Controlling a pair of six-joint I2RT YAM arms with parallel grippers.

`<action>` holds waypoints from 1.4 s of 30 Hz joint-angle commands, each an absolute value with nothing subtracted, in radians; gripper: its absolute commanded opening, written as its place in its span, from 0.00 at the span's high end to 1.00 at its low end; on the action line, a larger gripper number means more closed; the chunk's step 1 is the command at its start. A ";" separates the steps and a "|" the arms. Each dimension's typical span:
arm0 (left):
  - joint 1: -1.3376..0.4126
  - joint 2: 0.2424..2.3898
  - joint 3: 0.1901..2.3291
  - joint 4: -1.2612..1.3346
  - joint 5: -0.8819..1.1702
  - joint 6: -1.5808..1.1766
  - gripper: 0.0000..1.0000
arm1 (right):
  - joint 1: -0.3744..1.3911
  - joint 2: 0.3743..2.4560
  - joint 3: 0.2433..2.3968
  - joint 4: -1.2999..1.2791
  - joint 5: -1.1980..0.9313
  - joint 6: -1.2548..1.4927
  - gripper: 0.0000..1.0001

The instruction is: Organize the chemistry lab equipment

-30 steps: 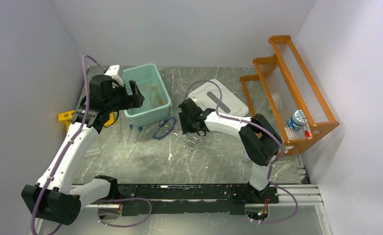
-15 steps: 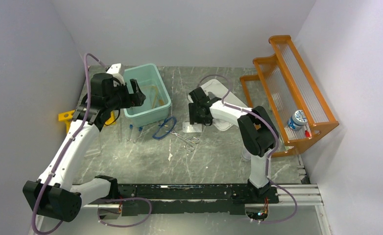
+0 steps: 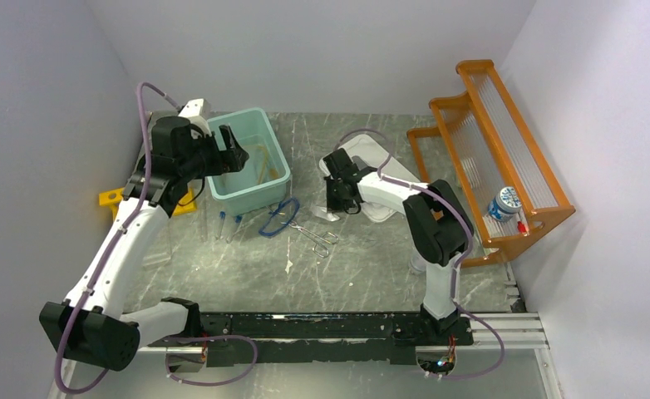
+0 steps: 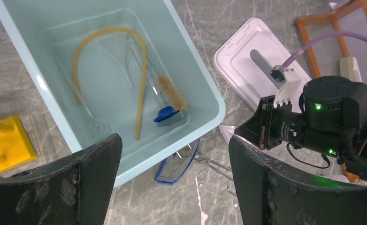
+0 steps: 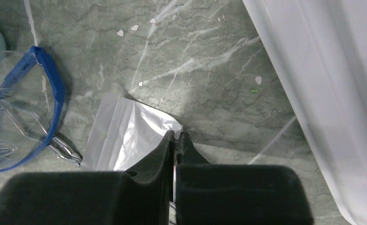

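Since the earlier frame the right gripper [image 5: 177, 137] has left the forceps [image 3: 317, 237] and drawn back beside the lid [image 3: 384, 170]. Its fingers are now pressed together at the edge of a clear bag [image 5: 125, 136] on the table [image 3: 371, 266], apparently nipping the film, though the wrist view is too close to be sure. Shelf [image 3: 504, 141]: against the right wall, a jar [image 3: 504, 204] on its lower tier. Bin [image 4: 198, 84]: left of the lid, with the left gripper [image 4: 174, 140] hovering above its near rim, fingers spread wide and holding nothing. Rack [image 3: 110, 198]: left of the bin, partly hidden by the left arm. Goggles [image 3: 278, 218]: on the table between bin and forceps. Tubes [image 3: 222, 226]: on the table just in front of the bin. Tubing [image 4: 109, 70], brush [image 4: 172, 93] and cap [image 4: 166, 114]: inside the bin, the cap touching the brush's lower end.
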State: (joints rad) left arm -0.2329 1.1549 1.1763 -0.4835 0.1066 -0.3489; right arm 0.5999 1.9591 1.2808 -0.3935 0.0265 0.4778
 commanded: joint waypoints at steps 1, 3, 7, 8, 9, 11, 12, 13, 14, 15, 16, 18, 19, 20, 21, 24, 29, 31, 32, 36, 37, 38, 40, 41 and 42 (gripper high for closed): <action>-0.239 1.163 1.225 -0.441 0.145 -0.367 0.14 | 0.584 1.963 1.222 -0.359 0.005 0.499 1.00; -0.239 1.167 1.223 -0.428 0.175 -0.377 0.14 | 0.577 1.934 1.224 -0.351 0.005 0.502 1.00; -0.239 1.168 1.207 -0.387 0.265 -0.411 0.15 | 0.552 1.840 1.229 -0.338 -0.025 0.493 1.00; -0.239 1.168 1.202 -0.371 0.295 -0.421 0.15 | 0.544 1.810 1.229 -0.332 -0.038 0.488 1.00; -0.239 1.168 1.194 -0.351 0.331 -0.434 0.15 | 0.536 1.781 1.230 -0.324 -0.049 0.485 1.00; -0.241 1.172 1.174 -0.303 0.402 -0.476 0.16 | 0.529 1.723 1.239 -0.313 -0.064 0.473 1.00; -0.243 1.177 1.163 -0.275 0.433 -0.504 0.16 | 0.528 1.698 1.244 -0.305 -0.074 0.469 1.00; -0.248 1.182 1.152 -0.239 0.462 -0.532 0.17 | 0.526 1.674 1.250 -0.299 -0.082 0.467 1.00; -0.255 1.192 1.143 -0.216 0.486 -0.565 0.17 | 0.527 1.654 1.256 -0.291 -0.093 0.468 1.00; -0.267 1.201 1.135 -0.192 0.505 -0.596 0.17 | 0.526 1.634 1.261 -0.280 -0.107 0.468 1.00; -0.283 1.213 1.127 -0.168 0.518 -0.629 0.17 | 0.526 1.617 1.265 -0.267 -0.119 0.473 1.00; -0.335 1.246 1.115 -0.106 0.538 -0.694 0.17 | 0.527 1.589 1.268 -0.231 -0.147 0.488 1.00; -0.366 1.266 1.113 -0.073 0.550 -0.728 0.17 | 0.528 1.579 1.270 -0.214 -0.162 0.496 1.00; -0.398 1.289 1.111 -0.033 0.562 -0.762 0.17 | 0.527 1.567 1.266 -0.188 -0.183 0.501 1.00; -0.422 1.317 1.109 0.007 0.580 -0.798 0.18 | 0.527 1.553 1.255 -0.154 -0.215 0.504 1.00; -0.475 1.384 1.105 0.104 0.601 -0.885 0.20 | 0.527 1.504 1.208 -0.049 -0.271 0.518 1.00; -0.512 1.454 1.137 0.114 0.578 -0.919 0.27 | 0.527 1.474 1.193 -0.014 -0.284 0.517 1.00; -0.518 1.473 1.155 0.088 0.560 -0.911 0.41 | 0.527 1.470 1.192 -0.015 -0.282 0.511 1.00; -0.518 1.478 1.159 0.081 0.555 -0.909 0.47 | 0.527 1.470 1.192 -0.017 -0.281 0.510 1.00; -0.518 1.489 1.159 0.080 0.524 -0.899 0.69 | 0.526 1.472 1.190 -0.010 -0.299 0.506 1.00; -0.518 1.491 1.161 0.080 0.522 -0.898 0.76 | 0.527 1.474 1.190 -0.013 -0.299 0.505 1.00; -0.518 1.492 1.166 0.071 0.518 -0.891 0.83 | 0.526 1.477 1.190 -0.017 -0.296 0.502 1.00; -0.518 1.493 1.180 0.040 0.498 -0.867 0.94 | 0.525 1.481 1.190 -0.039 -0.277 0.498 1.00; -0.518 1.491 1.188 0.019 0.483 -0.850 0.95 | 0.524 1.482 1.190 -0.049 -0.263 0.496 0.99; -0.518 1.488 1.195 0.004 0.465 -0.823 0.95 | 0.523 1.482 1.192 -0.061 -0.246 0.497 0.91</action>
